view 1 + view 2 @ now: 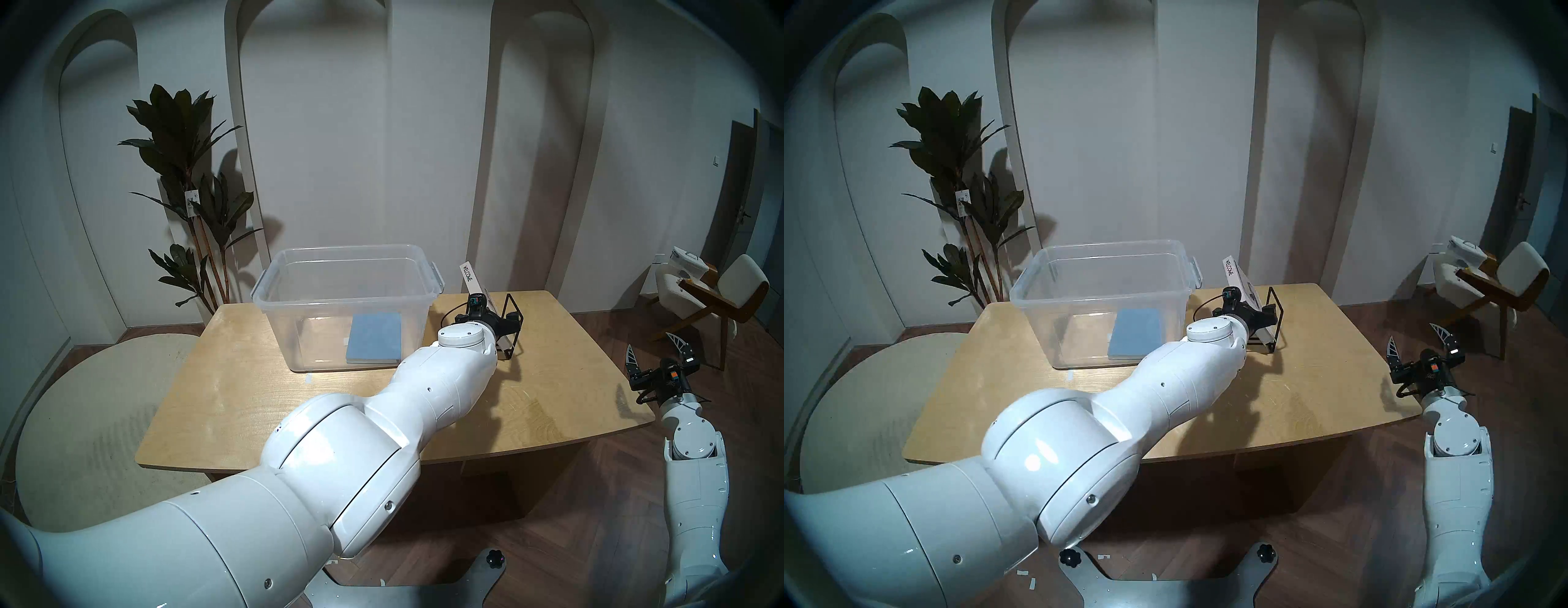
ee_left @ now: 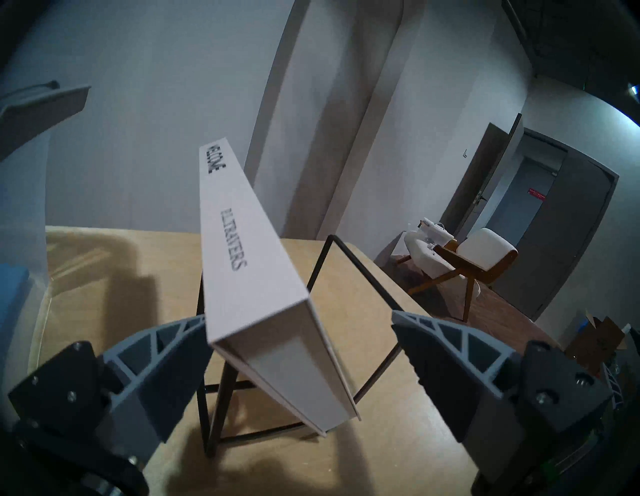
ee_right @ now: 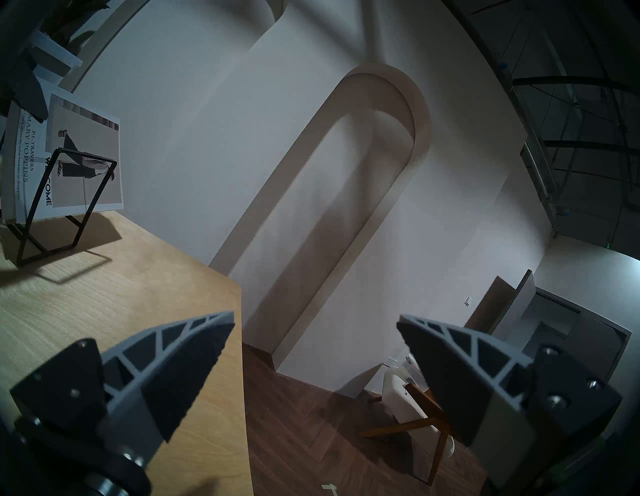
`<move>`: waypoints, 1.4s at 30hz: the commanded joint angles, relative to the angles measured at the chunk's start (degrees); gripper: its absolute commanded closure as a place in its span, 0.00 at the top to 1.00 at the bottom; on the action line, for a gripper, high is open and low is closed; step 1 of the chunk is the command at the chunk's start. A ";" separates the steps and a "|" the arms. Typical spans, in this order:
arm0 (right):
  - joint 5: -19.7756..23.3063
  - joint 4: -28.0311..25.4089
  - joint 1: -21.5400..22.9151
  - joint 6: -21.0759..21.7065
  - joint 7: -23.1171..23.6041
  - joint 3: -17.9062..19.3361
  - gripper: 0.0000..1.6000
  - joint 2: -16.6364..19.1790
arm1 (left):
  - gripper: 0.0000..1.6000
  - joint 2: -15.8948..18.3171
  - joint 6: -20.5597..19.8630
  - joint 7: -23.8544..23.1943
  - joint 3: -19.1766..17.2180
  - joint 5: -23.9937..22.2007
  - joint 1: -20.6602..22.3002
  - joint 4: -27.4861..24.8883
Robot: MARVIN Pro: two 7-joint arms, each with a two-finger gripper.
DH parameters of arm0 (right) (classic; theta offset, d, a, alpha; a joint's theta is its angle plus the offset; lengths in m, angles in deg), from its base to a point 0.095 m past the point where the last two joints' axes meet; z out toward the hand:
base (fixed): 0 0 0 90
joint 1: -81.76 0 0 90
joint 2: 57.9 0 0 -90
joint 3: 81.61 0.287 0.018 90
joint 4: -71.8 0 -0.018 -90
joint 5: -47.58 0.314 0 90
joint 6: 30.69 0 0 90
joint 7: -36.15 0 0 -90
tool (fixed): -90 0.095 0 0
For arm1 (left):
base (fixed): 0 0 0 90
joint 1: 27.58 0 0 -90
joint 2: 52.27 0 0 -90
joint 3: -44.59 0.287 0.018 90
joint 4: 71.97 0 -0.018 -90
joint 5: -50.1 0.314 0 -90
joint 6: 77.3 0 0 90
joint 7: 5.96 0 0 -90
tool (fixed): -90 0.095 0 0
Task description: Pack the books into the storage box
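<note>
Left end effector (image 2: 301, 320) reaches forward, spread wide; right end effector (image 1: 655, 354), apparently idle, gapes too.

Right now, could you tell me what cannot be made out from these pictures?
- Left claw: in both head views its wrist hides the fingers; only the left wrist view shows them, open on either side of the white book.
- Whether the left finger touches that book: its edge hides the contact.
- Blue book in the box: title not visible; the arm covers one corner.
- Rack: largely behind the wrist in the head views.
</note>
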 commanded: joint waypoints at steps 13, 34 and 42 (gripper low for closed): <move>-0.01 -0.86 0.53 -0.77 -0.06 0.08 1.00 0.58 | 1.00 -0.54 4.19 -0.85 -2.15 -2.10 4.43 5.45; 0.02 -0.75 0.58 -0.88 -0.06 0.05 1.00 0.62 | 0.00 -0.54 4.83 -1.83 0.06 -1.56 6.06 6.27; 0.02 -0.74 0.59 -0.92 -0.06 0.05 1.00 0.63 | 0.49 -0.54 4.04 -1.75 1.22 -1.30 5.85 6.50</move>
